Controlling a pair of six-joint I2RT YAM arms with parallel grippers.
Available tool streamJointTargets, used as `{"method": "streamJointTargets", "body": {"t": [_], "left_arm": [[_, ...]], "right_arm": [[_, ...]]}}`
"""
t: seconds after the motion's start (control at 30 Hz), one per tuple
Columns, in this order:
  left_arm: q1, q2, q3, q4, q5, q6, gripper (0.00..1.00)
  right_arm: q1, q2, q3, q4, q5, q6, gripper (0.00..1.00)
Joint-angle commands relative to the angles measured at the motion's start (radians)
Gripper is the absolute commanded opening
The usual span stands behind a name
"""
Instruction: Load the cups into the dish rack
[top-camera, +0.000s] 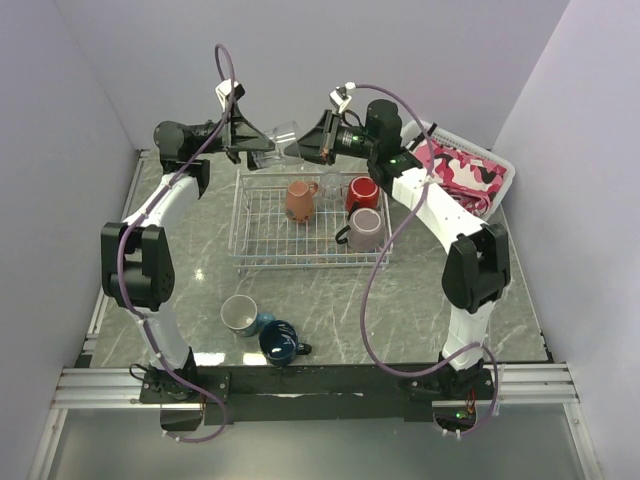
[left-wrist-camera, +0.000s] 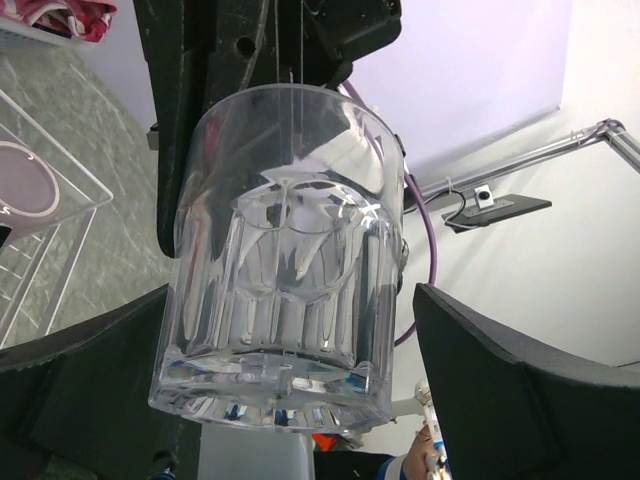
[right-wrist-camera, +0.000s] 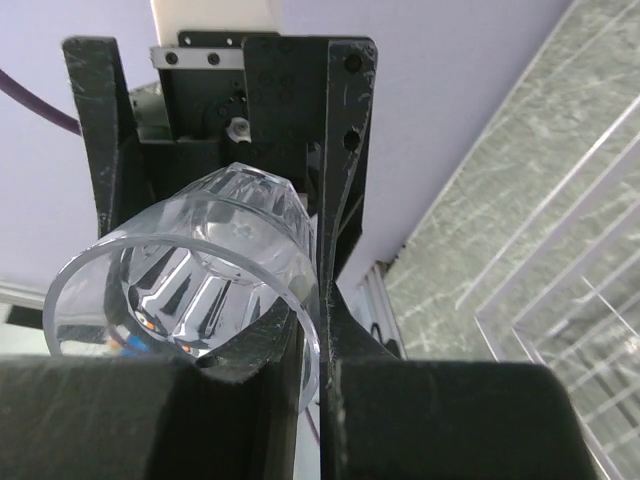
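While both arms reached in above the far edge of the dish rack (top-camera: 300, 260), the right gripper (top-camera: 308, 148) had its jaws pinched shut on the rim wall of a clear glass (top-camera: 284, 133) lifted in the air. The left gripper (top-camera: 262, 150) faced it with jaws spread wide, straddling the glass's base. Inside the rack sat a salmon-orange mug (top-camera: 298, 200), a red mug (top-camera: 361, 192) and a mauve-pink mug (top-camera: 365, 230). On the bench (top-camera: 400, 310) in front of the rack, side by side, were a teal-blue mug (top-camera: 240, 315) with a white inside and a dark navy mug (top-camera: 280, 342).
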Motion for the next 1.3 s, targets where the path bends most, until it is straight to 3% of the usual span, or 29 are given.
{"method": "streamJointTargets", "body": {"t": [0.0, 0.07, 0.17, 0.2, 0.3, 0.4, 0.43, 0.63, 0.7, 0.73, 0.83, 0.87, 0.9, 0.97, 1.07, 1.13, 1.17, 1.2, 1.23, 1.27], "left_arm": [[-0.007, -0.015, 0.051, 0.034, -0.010, 0.015, 0.96], [-0.005, -0.015, 0.049, 0.037, -0.007, 0.015, 0.99], [0.000, -0.020, 0.042, 0.066, -0.013, 0.003, 0.78], [0.000, -0.018, 0.043, 0.068, -0.012, 0.001, 0.60], [0.001, -0.017, 0.049, 0.063, -0.009, 0.009, 0.28], [0.004, -0.021, 0.058, 0.055, 0.003, 0.019, 0.09], [0.007, -0.023, 0.061, 0.043, 0.010, 0.030, 0.06], [0.058, -0.025, 0.107, -0.099, 0.045, 0.160, 0.01], [0.069, -0.020, 0.161, -0.363, 0.083, 0.286, 0.01], [0.069, -0.018, 0.179, -0.433, 0.098, 0.423, 0.01], [0.069, -0.003, 0.224, -0.633, 0.135, 0.597, 0.01], [0.069, 0.011, 0.230, -0.621, 0.146, 0.586, 0.01], [0.070, 0.034, 0.212, -0.434, 0.158, 0.538, 0.01], [0.064, 0.073, 0.189, -0.094, 0.177, 0.179, 0.01], [0.030, 0.112, 0.212, 0.070, 0.203, 0.113, 0.01], [0.007, 0.170, 0.326, 0.238, 0.247, 0.011, 0.01], [-0.006, 0.196, 0.400, 0.247, 0.258, 0.004, 0.01], [-0.007, 0.263, 0.610, 0.236, 0.260, 0.007, 0.01], [-0.005, 0.309, 0.744, 0.173, 0.257, 0.083, 0.01], [0.013, 0.363, 0.890, -0.009, 0.231, 0.145, 0.02]], "right_arm": [[0.001, 0.023, 0.030, 0.221, -0.019, 0.143, 0.00], [0.004, 0.020, 0.015, 0.204, -0.020, 0.126, 0.00], [0.004, 0.004, -0.017, 0.195, -0.016, 0.111, 0.00], [0.004, 0.004, -0.019, 0.189, -0.018, 0.106, 0.00], [0.003, 0.001, -0.015, 0.137, -0.023, 0.069, 0.00], [-0.002, -0.005, 0.005, 0.045, -0.021, 0.008, 0.08], [-0.006, -0.015, 0.010, -0.009, -0.021, -0.009, 0.25], [-0.097, -0.127, -0.056, -0.167, 0.019, -0.126, 0.60], [-0.136, -0.181, -0.155, -0.085, -0.003, -0.112, 0.65], [-0.152, -0.228, -0.180, -0.113, 0.011, -0.129, 0.69], [-0.212, -0.291, -0.186, -0.295, 0.039, -0.239, 0.73], [-0.227, -0.319, -0.221, -0.302, 0.051, -0.250, 0.73], [-0.244, -0.353, -0.250, -0.293, 0.063, -0.244, 0.73], [-0.290, -0.462, -0.336, -0.220, 0.089, -0.200, 0.73], [-0.316, -0.555, -0.375, -0.181, 0.089, -0.172, 0.73], [-0.318, -0.581, -0.372, -0.181, 0.082, -0.161, 0.73], [-0.316, -0.586, -0.363, -0.149, 0.074, -0.134, 0.73], [-0.316, -0.589, -0.358, -0.138, 0.074, -0.118, 0.73], [-0.316, -0.600, -0.354, -0.115, 0.076, -0.101, 0.73], [-0.316, -0.603, -0.355, -0.089, 0.076, -0.062, 0.73]]}}
